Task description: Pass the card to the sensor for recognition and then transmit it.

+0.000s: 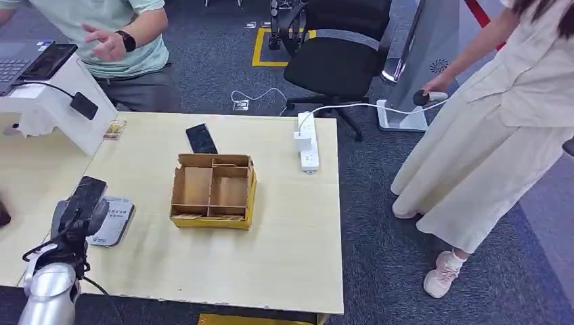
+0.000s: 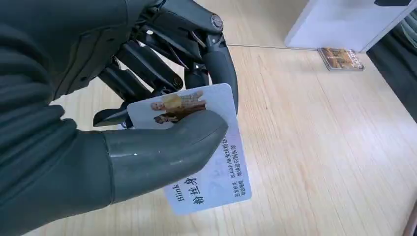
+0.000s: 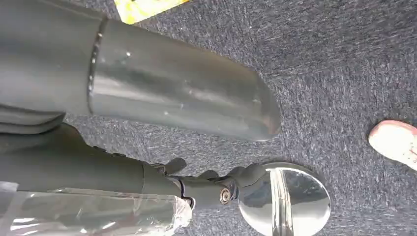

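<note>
The left hand [image 2: 162, 98] pinches the card [image 2: 209, 152] between thumb and fingers, just above the sensor [image 1: 112, 220] on the table [image 1: 271, 264]; the shallow pinch may let it slip.

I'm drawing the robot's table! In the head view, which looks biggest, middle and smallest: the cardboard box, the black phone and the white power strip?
1. The cardboard box, easily the largest.
2. The white power strip.
3. The black phone, the smallest; the strip is longer and thinner, the phone shorter and wider.
</note>
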Controlling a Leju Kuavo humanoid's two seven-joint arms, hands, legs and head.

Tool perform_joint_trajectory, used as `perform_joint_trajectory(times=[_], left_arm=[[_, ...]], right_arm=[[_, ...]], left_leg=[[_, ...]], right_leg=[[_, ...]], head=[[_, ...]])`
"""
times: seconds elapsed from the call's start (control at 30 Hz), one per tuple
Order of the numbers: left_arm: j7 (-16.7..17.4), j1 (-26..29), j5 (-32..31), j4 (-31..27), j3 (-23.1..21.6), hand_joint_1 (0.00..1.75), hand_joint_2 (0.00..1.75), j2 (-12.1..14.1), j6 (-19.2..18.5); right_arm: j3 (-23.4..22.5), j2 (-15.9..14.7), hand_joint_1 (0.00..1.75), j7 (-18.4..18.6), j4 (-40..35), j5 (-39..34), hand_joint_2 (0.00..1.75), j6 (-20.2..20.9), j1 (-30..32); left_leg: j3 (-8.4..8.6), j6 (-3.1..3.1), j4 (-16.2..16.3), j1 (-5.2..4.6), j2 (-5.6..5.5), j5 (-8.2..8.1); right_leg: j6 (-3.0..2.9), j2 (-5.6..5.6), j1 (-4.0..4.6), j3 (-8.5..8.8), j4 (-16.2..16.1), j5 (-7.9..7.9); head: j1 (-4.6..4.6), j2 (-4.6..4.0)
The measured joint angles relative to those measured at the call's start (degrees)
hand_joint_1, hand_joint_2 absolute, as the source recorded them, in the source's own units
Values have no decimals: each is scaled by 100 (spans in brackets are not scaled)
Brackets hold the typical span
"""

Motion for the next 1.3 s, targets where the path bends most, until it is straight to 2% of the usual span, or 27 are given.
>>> perform_joint_trajectory(times=[0.17,0.37,0.77,1.3], left_arm=[[59,-239,-92,277,-107,175,175,11,15],[81,-374,-188,518,-155,175,175,142,144],[186,-383,-149,642,-144,175,175,345,398],[367,-169,-109,758,-135,175,175,380,239]], right_arm=[[2,-4,0,17,0,-37,0,0,5],[2,-17,0,15,9,-83,0,-2,15],[4,-46,0,6,37,-162,0,0,18],[57,-57,0,6,55,-229,0,0,5]], left_leg=[[-1,0,0,0,0,-1],[0,0,0,1,5,0],[-3,0,-1,0,3,0],[-3,0,-1,0,2,0]], right_leg=[[1,0,0,0,0,-1],[1,5,0,-1,0,0],[1,3,0,0,0,-1],[1,1,0,0,0,-1]], head=[[0,0],[-4,0],[-2,0],[-2,-2]])
